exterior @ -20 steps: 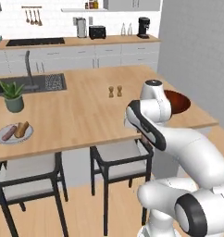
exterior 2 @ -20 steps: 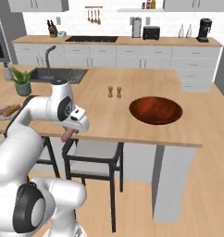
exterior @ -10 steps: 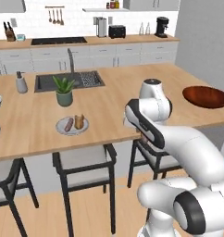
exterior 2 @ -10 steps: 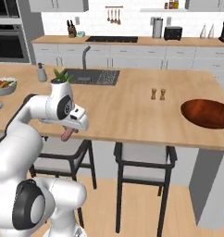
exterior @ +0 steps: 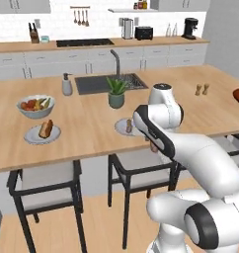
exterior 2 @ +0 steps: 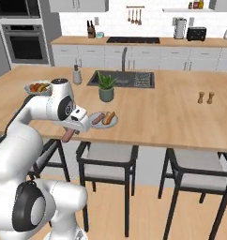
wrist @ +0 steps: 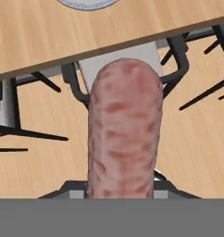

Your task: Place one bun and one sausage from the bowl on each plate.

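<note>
The tool (exterior 2: 68, 135) is gripping a sausage (wrist: 124, 129) pointing downward, hanging off the tabletop (exterior 2: 171, 117) edge; the bun-only plate (exterior: 41, 134) probably lies to its left.

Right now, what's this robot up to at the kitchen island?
The arm's hand is shut on a sausage, held off the island's front edge above the stools. One plate near the plant already has a sausage and a bun. The other plate, beside the fruit bowl, holds food I can't identify.
</note>
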Controlling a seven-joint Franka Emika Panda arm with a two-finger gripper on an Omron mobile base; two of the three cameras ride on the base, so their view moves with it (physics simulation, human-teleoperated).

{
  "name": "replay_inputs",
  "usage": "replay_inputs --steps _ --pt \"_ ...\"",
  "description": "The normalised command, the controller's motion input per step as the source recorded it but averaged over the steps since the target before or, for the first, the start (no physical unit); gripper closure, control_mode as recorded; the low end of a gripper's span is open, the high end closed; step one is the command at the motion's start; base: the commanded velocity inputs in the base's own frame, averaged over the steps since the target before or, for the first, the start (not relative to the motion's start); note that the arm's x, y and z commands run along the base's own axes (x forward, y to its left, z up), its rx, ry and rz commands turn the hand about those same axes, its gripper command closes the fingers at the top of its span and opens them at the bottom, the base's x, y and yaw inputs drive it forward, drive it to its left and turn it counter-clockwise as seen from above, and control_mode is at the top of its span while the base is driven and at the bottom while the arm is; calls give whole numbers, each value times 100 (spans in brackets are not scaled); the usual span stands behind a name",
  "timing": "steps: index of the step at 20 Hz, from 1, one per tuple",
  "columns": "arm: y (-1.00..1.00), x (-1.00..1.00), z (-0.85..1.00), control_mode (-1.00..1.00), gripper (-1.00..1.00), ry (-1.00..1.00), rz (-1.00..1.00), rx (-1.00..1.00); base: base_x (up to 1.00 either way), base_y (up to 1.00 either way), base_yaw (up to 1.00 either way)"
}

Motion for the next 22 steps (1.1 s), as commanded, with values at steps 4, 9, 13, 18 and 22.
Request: replay_inputs --steps 4,9,13,18,22 --pt "0 0 0 100 100 0 0 0 36 100 0" --pt "0 0 0 100 100 0 0 0 44 100 0" --pt "0 0 0 100 100 0 0 0 80 100 -2" --pt "0 0 0 100 100 0 0 0 57 100 -5" --pt "0 0 0 100 100 0 0 0 61 52 -1"
